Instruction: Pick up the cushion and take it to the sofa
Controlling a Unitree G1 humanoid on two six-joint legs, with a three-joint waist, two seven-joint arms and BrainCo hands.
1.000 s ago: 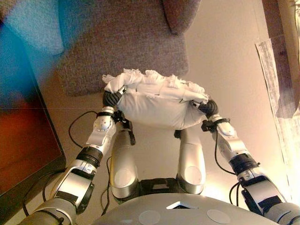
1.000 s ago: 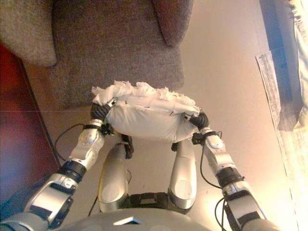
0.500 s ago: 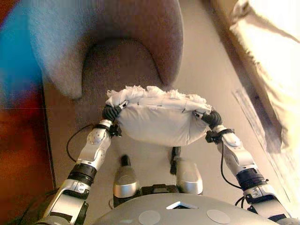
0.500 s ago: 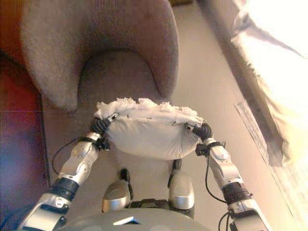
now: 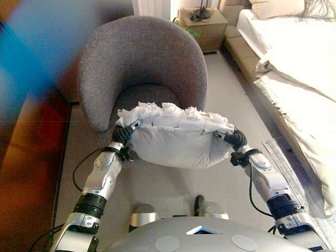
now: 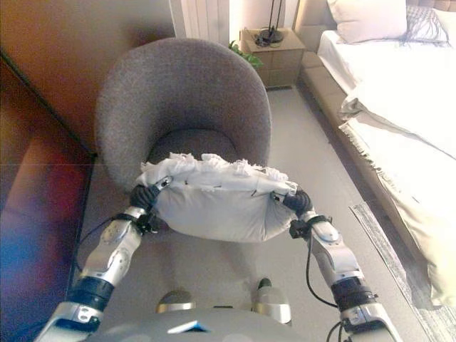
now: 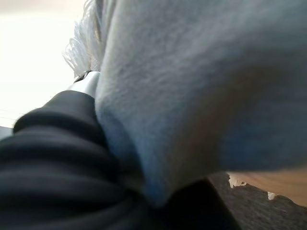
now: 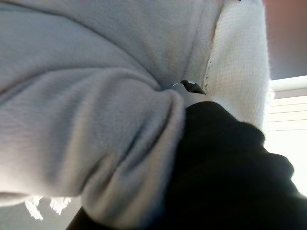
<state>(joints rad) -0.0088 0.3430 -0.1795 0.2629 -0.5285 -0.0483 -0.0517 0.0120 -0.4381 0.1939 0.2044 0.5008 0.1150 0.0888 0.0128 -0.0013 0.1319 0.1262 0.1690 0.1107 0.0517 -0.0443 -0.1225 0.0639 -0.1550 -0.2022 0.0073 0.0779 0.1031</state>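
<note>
A white cushion (image 5: 176,142) with a frilled top edge hangs between my two hands, above the floor just in front of a grey round armchair (image 5: 142,58). My left hand (image 5: 124,134) grips its left top corner and my right hand (image 5: 235,139) its right top corner. The cloth bunches into each hand in the left wrist view (image 7: 192,86) and the right wrist view (image 8: 86,96). Only the tip of each hand is hidden in the cloth. The cushion sags between the hands, near the armchair's seat (image 5: 139,97).
A bed (image 5: 299,63) with pale bedding runs along the right, and a rug edge (image 5: 291,168) lies beside it. A wooden nightstand (image 5: 202,23) stands behind the armchair. Dark wooden furniture (image 5: 26,173) lines the left. Bare floor lies between the armchair and the bed.
The view has lifted from the floor to show the whole armchair, the bed and the nightstand. The cushion stays held between both hands in the same way.
</note>
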